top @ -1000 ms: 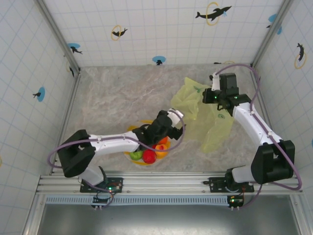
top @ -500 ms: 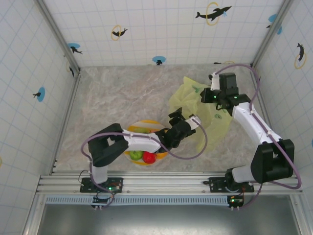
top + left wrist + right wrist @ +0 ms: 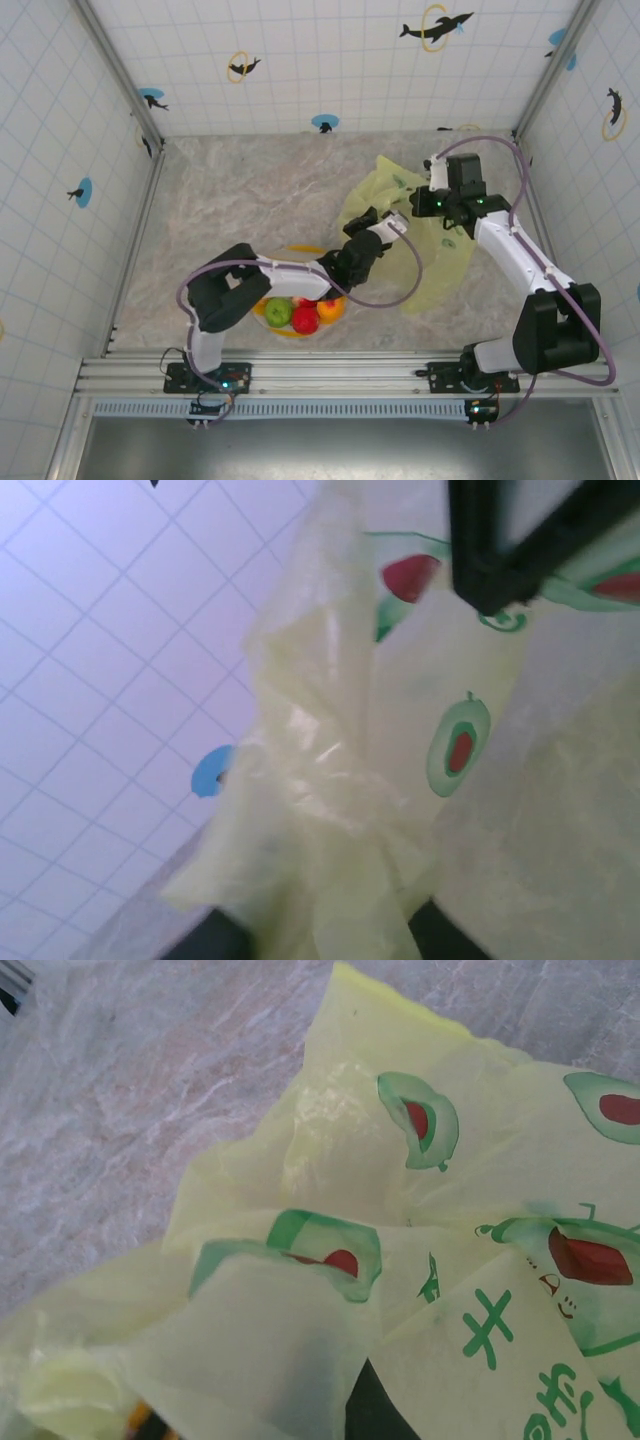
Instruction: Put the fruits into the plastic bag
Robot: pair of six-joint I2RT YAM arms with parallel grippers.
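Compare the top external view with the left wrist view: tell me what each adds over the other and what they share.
Top external adds: the striped plate carrying a green fruit, a red fruit and an orange fruit, and the right gripper at the upper edge of the plastic bag. Left wrist adds: a close look at thin plastic bunched between two dark fingers. Shared: the plastic bag with its avocado prints, with the left gripper at it.
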